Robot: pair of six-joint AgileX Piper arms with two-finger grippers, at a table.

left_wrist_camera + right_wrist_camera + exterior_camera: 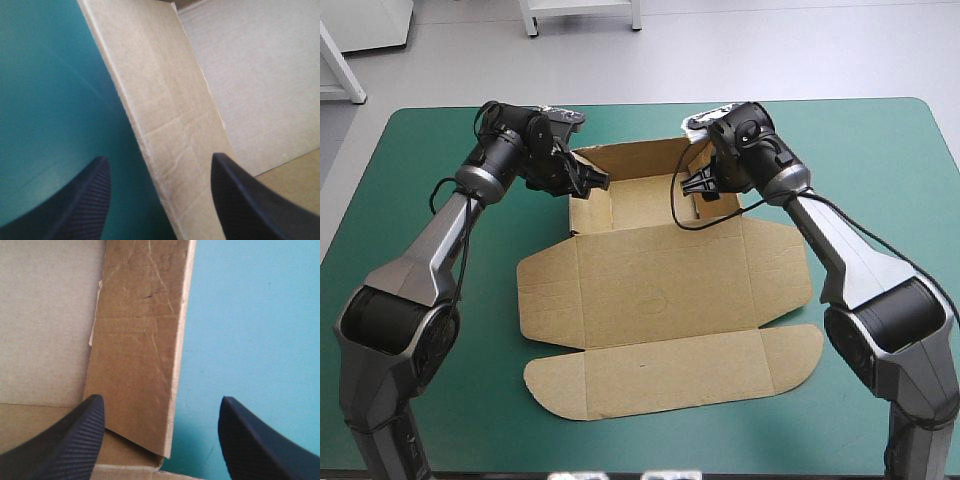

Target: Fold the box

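Centred on teal-green surface point(880, 150): cut brown cardboard box point(650, 290), far walls raised, near lid flat. Jaws of left gripper point(159, 157) spread astride left wall; right gripper point(161, 398) same on right wall. Wall ends cut off in left wrist view.

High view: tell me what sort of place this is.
Probably a robot lab workstation: a teal-green covered table, two arms whose left gripper and right gripper reach over it, and one brown box, partly folded.

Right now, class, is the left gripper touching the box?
Cannot tell: left wrist view shows the left gripper straddling the box, one finger clear, the other overlapping its wall.
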